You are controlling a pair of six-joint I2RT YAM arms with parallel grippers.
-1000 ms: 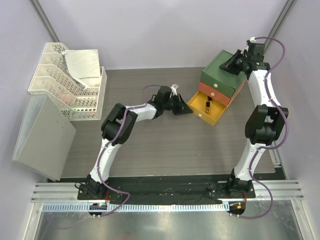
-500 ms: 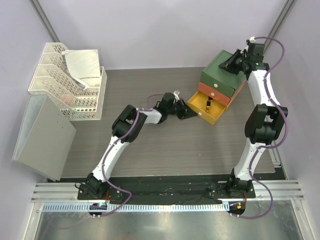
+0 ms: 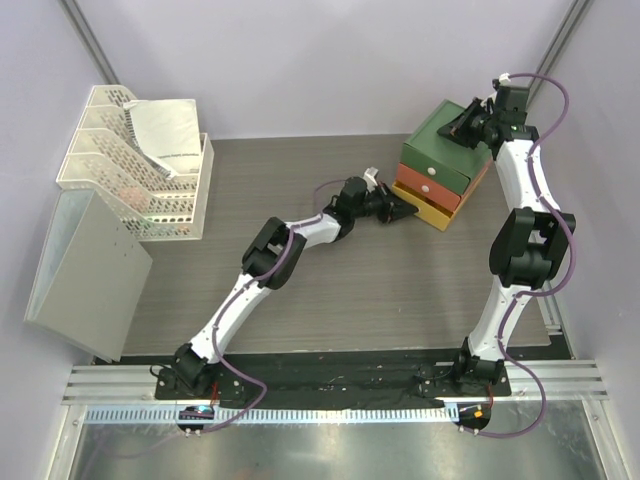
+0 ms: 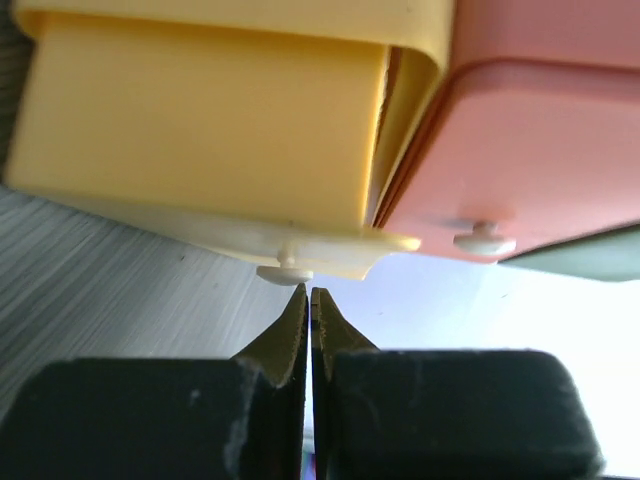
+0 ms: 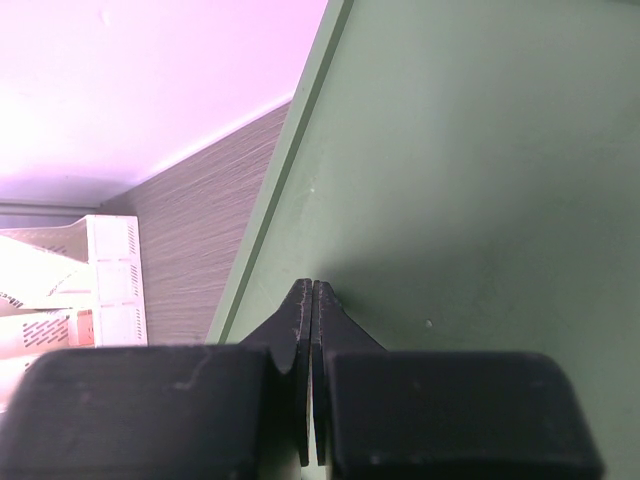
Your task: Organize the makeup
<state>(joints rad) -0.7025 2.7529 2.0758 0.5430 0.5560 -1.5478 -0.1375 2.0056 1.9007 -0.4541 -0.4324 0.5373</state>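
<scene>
Two arms were both out at the drawer box (image 3: 432,150), at the far right of the table (image 3: 330,290).

Top view:
- The left arm lay stretched low across the table. The left gripper (image 3: 400,211) was closed, with its tips at the front of the yellow drawer (image 3: 432,212) on the bottom tier.
- The right gripper (image 3: 460,130) was closed and empty, sitting on the box's green top.
- The orange drawer (image 3: 425,188) sat between the green and yellow tiers.
- The makeup did not show here, so its place could not be told.
- Far left, well apart from both arms, stood white mesh trays (image 3: 120,165) with a pale sheet (image 3: 165,135) tilted in them. A grey panel (image 3: 85,265) stood just in front of the trays.

Left wrist view:
- The fingers were pressed together and held nothing.
- The tips were right at the yellow drawer's white knob (image 4: 285,271). Whether they touched it or stood just off it could not be told.
- The orange drawer's knob (image 4: 485,241) was beside it to the right, and a green sliver showed beyond that.
- The drawer fronts blocked any look inside, and whether the yellow drawer was fully in could not be told.

Right wrist view:
- The fingers were shut together, with the tips down on the green top near its edge.
- The table and the mesh trays showed past that edge.
- No makeup showed in this view either.
</scene>
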